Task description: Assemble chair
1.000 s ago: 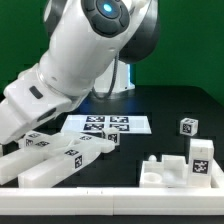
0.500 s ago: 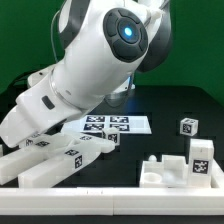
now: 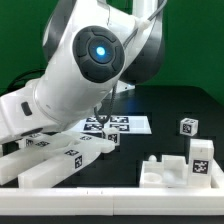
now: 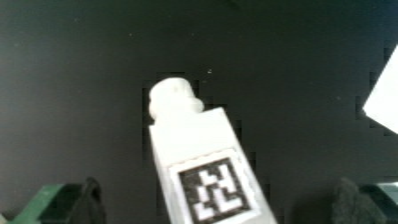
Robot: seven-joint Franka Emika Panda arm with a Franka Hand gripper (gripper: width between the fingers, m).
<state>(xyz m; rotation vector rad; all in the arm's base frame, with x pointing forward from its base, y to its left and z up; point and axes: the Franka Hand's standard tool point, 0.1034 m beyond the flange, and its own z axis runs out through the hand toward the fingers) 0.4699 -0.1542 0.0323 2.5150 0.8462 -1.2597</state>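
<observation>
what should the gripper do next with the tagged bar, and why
Probably lower and close on the tagged bar. In the wrist view the gripper is open, its fingers on either side of the bar with gaps showing, so it looks lined up but not yet gripped.

A tagged bar point(image 4: 199, 150) lay beneath the claw point(image 4: 214, 202), running between its two fingers point(image 4: 63, 200) with a gap on either side; its rounded end reached out beyond them; a second part point(image 4: 382, 100) lay off to one side of the claw, well apart from the bar; in the exterior view the arm point(image 3: 90, 60) hid the claw; long bars point(image 3: 60, 150) lay at that view's left, the marker board point(image 3: 120, 124) behind them, a blocky part point(image 3: 165, 170) at its right, a small cube point(image 3: 186, 126) behind that.
</observation>
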